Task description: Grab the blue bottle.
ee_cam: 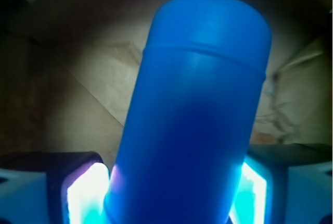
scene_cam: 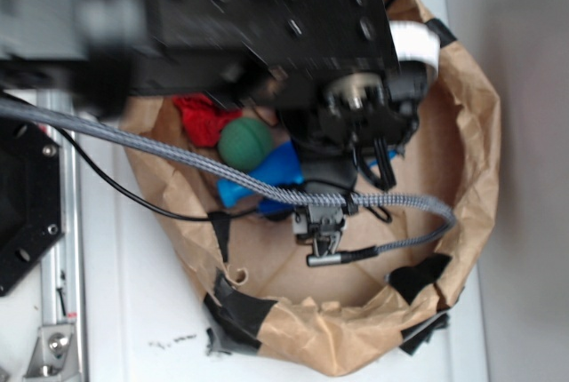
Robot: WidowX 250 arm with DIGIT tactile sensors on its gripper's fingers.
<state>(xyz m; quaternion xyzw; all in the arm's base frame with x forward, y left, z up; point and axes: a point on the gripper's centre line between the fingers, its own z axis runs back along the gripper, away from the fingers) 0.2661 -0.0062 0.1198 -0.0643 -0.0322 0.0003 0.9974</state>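
The blue bottle (scene_cam: 271, 171) lies in a brown paper basket (scene_cam: 480, 142), below a green ball (scene_cam: 246, 142). My gripper (scene_cam: 313, 179) sits over the bottle's right end, mostly hidden under the black arm. In the wrist view the blue bottle (ee_cam: 197, 109) fills the middle and runs up and away from between my jaws. My gripper (ee_cam: 171, 195) is shut on it. The left pad (ee_cam: 86, 195) and the right pad (ee_cam: 255, 193) glow cyan and press against its two sides.
A red cloth (scene_cam: 200, 117) lies beside the green ball at the basket's far left. A grey braided cable (scene_cam: 178, 149) crosses over the basket. The basket's crumpled walls, patched with black tape (scene_cam: 236, 306), ring the gripper. A metal rail (scene_cam: 64, 249) stands at the left.
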